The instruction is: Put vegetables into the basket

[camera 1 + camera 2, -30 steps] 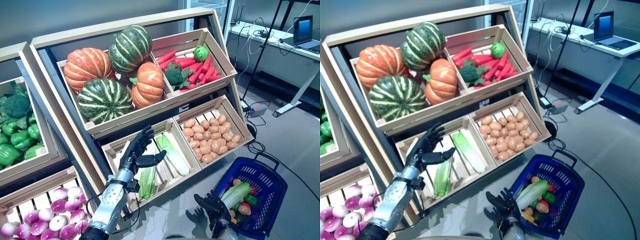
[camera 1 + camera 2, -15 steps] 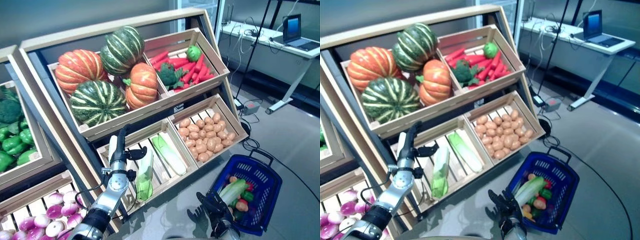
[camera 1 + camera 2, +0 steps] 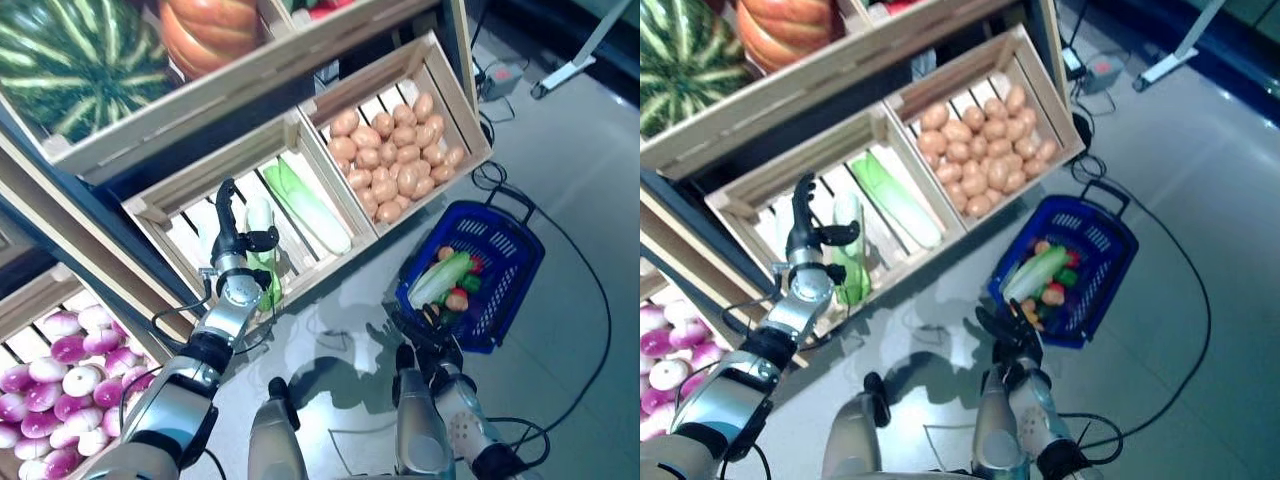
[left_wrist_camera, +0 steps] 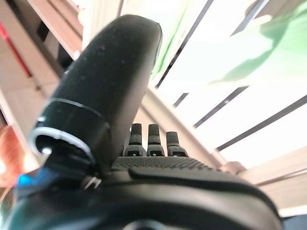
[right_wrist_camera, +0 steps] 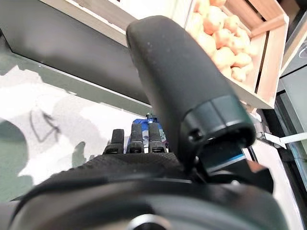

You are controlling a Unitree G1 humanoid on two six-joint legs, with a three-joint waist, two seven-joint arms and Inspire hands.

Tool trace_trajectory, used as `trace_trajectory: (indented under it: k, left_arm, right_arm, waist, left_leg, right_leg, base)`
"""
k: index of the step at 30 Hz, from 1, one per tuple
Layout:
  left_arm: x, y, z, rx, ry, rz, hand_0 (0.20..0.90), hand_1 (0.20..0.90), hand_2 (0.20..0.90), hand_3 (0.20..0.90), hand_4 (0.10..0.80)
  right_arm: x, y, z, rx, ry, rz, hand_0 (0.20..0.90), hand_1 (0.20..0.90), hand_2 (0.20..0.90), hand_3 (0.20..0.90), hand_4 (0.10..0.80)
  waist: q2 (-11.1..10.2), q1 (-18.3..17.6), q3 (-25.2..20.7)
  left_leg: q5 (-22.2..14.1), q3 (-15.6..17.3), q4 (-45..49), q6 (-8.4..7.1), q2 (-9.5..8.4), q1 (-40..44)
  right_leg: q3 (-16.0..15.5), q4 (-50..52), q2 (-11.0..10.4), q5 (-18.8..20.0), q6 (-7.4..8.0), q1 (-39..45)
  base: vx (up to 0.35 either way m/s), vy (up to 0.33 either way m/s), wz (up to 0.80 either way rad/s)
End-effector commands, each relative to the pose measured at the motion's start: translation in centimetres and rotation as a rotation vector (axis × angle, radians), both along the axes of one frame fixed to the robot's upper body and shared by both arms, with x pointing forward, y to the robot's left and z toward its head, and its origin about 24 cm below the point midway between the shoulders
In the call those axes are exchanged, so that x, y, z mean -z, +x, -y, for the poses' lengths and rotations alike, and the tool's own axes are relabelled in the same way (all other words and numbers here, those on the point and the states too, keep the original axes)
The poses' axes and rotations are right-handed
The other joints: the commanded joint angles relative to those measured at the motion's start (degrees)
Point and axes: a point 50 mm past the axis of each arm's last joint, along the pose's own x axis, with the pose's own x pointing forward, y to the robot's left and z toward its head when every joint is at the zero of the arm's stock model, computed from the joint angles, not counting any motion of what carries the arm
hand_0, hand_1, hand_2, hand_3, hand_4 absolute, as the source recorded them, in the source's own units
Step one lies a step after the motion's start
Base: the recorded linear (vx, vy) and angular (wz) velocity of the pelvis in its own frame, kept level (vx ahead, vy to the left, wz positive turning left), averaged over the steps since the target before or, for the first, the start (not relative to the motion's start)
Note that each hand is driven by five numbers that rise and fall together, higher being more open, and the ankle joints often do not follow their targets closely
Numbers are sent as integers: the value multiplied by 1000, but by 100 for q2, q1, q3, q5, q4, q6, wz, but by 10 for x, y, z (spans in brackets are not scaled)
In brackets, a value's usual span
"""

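The long pale-green cabbage (image 3: 262, 250) lay in the slatted wooden crate (image 3: 190, 190) on the lower shelf, a second leafy one (image 3: 306, 205) beside it. The left hand (image 3: 232, 235) had come down from above the crate to sit against that cabbage, fingers straight, thumb spread, holding nothing. The camera had tipped downward meanwhile. A grasp looked imminent. The right hand (image 3: 432, 335) hung open beside the blue plastic basket (image 3: 505, 290), already part-filled.

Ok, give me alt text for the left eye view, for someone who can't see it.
The robot's left hand reaches, fingers straight, into a wooden crate beside a pale green cabbage. Its right hand hangs low by a blue basket already holding vegetables; a crate of potatoes sits above.
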Motion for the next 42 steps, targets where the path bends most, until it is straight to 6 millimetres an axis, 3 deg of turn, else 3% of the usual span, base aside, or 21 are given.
trace_trajectory:
  k: [1,7,9,17,25,27,35,39,40,42]
  left_arm:
    - [-56,10,-25,-98,57,191,900,900,900,900,800]
    - [-66,14,-33,-152,57,195,900,900,900,900,800]
    - [-67,14,-36,-183,58,188,900,900,900,900,800]
    - [-80,19,-45,-208,2,189,900,900,900,900,800]
    - [-100,30,-57,-63,-97,118,900,900,900,900,800]
    - [-103,30,-68,-60,-94,80,900,900,900,900,800]
    - [-87,19,-105,-180,-155,-66,900,900,900,900,800]
    - [-84,17,-107,-175,-172,-60,900,900,900,900,800]
    - [-84,16,-106,-176,-170,-53,300,300,300,300,400]
    - [-84,16,-105,-158,-179,-31,300,300,300,300,400]
  right_arm:
    - [-30,15,1,67,46,155,900,900,900,900,800]
    - [-54,35,8,69,16,254,900,900,900,900,800]
    - [-62,40,10,75,14,283,900,900,900,900,800]
    - [-87,59,16,104,21,355,900,900,900,900,800]
    - [-104,75,37,178,18,373,900,900,900,900,800]
    - [-109,79,44,188,11,378,900,900,900,900,800]
    - [-105,76,71,247,63,375,900,900,900,900,800]
    - [-102,69,75,249,66,396,900,900,900,900,800]
    - [-101,68,76,250,66,397,900,900,900,900,800]
    - [-99,65,77,262,71,398,900,900,900,900,800]
  waist:
    - [-63,-39,-297]
    - [-37,-58,-176]
    - [-30,-45,-129]
    - [-23,-16,7]
    - [-49,-59,149]
    - [-64,-92,172]
    - [-86,-203,147]
    - [-96,-215,83]
    - [-95,-213,72]
    - [-83,-190,-1]
  left_leg:
    - [-589,-243,804,38,241,-385]
    - [-983,-383,1657,19,356,-928]
    - [-1265,-494,2005,-51,375,-1077]
    - [-1559,-744,2795,-88,399,-1877]
    - [-1766,-881,3753,-33,525,-3055]
    - [-1811,-927,3981,-16,579,-3366]
    - [-1956,-1078,4580,2,724,-4221]
    - [-2006,-1141,4770,10,754,-4455]
    - [-2011,-1145,4782,13,752,-4468]
    - [-2050,-1144,4813,47,750,-4472]
  right_leg:
    - [305,707,-259,-441,-100,23]
    - [438,1478,-409,-700,-132,-567]
    - [505,1786,-422,-929,-101,-733]
    - [666,2438,-410,-1120,-130,-1548]
    - [664,3202,-313,-1224,-145,-2655]
    - [658,3454,-284,-1281,-151,-2968]
    - [671,4034,-232,-1427,-183,-3775]
    - [678,4254,-220,-1497,-212,-4009]
    - [674,4267,-220,-1505,-215,-4021]
    - [646,4306,-235,-1547,-233,-4033]
  base:
    - [-60,8,-4]
    - [-47,17,-1]
    - [8,6,0]
    - [-75,-3,0]
    - [-100,-10,-1]
    - [-78,-6,-8]
    - [-60,9,3]
    - [-29,-11,-23]
    - [-27,-16,-23]
    - [-7,-9,7]
